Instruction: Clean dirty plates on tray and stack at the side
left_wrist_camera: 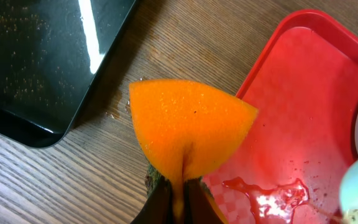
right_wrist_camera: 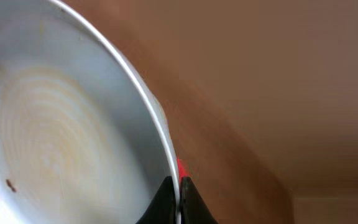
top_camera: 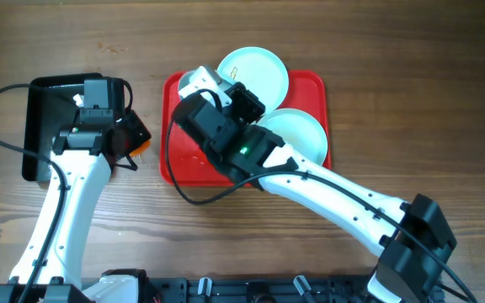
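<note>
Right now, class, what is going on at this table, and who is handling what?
The left gripper is shut on an orange sponge, poised over the table between the black tray and the red tray. The right gripper pinches the rim of a smeared plate at the red tray's corner. Two other plates rest on that tray, which has a wet puddle.
</note>
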`<state>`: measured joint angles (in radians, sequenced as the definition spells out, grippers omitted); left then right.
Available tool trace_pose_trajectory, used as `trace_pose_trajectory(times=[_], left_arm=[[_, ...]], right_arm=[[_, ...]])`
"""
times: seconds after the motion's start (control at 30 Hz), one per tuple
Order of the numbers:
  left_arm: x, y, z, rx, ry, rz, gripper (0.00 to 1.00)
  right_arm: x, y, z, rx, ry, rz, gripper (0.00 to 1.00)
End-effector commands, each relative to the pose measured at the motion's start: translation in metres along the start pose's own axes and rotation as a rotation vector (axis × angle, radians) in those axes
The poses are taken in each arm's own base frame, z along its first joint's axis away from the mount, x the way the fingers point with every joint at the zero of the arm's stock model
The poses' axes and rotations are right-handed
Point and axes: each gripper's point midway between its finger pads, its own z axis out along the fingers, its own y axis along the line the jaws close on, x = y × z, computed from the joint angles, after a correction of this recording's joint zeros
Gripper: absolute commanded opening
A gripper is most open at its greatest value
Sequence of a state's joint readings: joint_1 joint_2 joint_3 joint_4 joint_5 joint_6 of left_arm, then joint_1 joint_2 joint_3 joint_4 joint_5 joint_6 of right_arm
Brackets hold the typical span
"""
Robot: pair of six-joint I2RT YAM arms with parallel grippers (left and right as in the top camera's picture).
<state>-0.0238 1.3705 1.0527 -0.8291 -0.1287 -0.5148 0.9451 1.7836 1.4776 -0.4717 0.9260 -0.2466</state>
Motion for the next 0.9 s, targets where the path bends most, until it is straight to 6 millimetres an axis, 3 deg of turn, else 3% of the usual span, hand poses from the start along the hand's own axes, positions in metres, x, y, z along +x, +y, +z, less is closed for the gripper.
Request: trace_pose_trajectory(times=[0.0, 0.33, 0.5, 0.7, 0.87], left_arm=[[0.0, 0.0, -0.002, 0.011, -0.002, -0.019, 0.04], [0.0, 0.0, -0.002, 0.011, -0.002, -0.019, 0.04], [0.002, -0.002, -0.002, 0.024, 0.006, -0.018, 0.04], [0.004, -0.005, -0.002, 0.04, 0.017, -0.009, 0.04], [0.015, -0.027, -0.005, 0.169, 0.076, 0.095, 0.04]], right_arm=[[-0.015, -0.018, -0.014, 0.119, -0.03, -0.086, 0.04], [-0.013, -0.002, -0.017, 0.051, -0.043, -0.014, 0.04], [0.001, 0.04, -0.01, -0.22, 0.007, 0.204, 0.04], [0.025, 0.051, 0.013, -0.43, 0.19, 0.618, 0.04], [0.046, 0.073, 0.03, -0.596, 0.331, 0.752, 0.04]])
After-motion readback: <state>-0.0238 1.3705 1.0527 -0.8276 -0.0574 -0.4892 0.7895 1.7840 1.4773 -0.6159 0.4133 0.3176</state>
